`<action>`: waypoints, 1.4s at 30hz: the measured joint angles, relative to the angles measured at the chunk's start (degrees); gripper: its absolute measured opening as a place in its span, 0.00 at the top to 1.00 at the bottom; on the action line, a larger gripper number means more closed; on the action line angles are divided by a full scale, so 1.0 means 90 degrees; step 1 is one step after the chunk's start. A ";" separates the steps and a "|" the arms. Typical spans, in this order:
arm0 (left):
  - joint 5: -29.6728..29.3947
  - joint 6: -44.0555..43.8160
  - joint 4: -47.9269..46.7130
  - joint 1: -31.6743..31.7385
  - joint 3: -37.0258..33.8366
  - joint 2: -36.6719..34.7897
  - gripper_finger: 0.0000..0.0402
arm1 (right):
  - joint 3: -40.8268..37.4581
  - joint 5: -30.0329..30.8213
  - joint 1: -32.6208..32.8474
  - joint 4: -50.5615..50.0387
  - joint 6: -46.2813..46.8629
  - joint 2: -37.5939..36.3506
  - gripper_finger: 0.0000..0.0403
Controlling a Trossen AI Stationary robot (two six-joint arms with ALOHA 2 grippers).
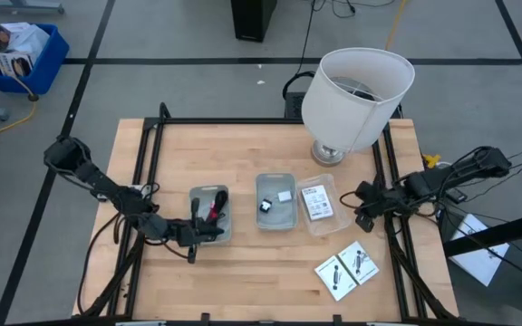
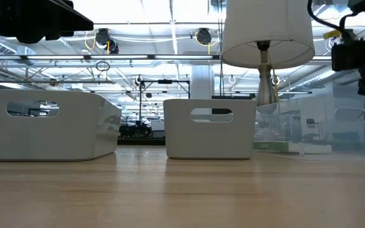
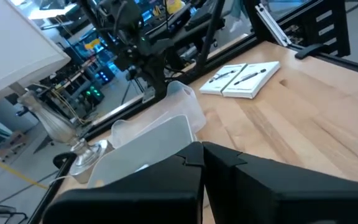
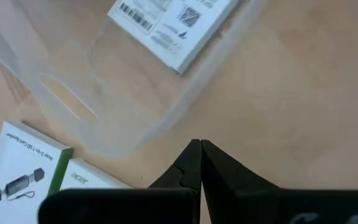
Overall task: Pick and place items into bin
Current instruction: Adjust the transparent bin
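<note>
The left gripper (image 1: 208, 232), fingers pressed together, empty, hangs over the left of three bins (image 1: 210, 214), which holds two cables (image 1: 212, 208). The right gripper (image 1: 362, 218), likewise closed, sits at three o'clock of the clear bin (image 1: 316, 205) holding one white card (image 1: 314, 201). Two cards (image 1: 347, 268) lie at five o'clock; their print is probably illegible. The middle bin (image 1: 275, 200) holds two tiny blocks (image 1: 284, 196).

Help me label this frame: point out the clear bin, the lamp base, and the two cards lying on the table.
clear bin (image 1: 326, 217), high view, near rim.
lamp base (image 1: 327, 153), high view, metal foot.
two cards (image 1: 347, 269), high view, where they meet.
</note>
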 joint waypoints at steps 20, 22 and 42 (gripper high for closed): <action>0.0000 -0.0088 -0.0004 0.0001 0.0005 0.0001 0.99 | -0.0796 -0.0097 0.0612 0.2861 -0.0043 0.0977 1.00; 0.0000 -0.0091 -0.0001 0.0001 0.0005 0.0001 0.97 | -0.0795 -0.0093 0.0622 0.2860 -0.0060 0.0975 1.00; 0.0002 -0.0249 -0.0004 0.0002 0.0007 0.0004 0.92 | 0.0426 0.0516 0.1375 0.2907 -0.1353 0.1565 1.00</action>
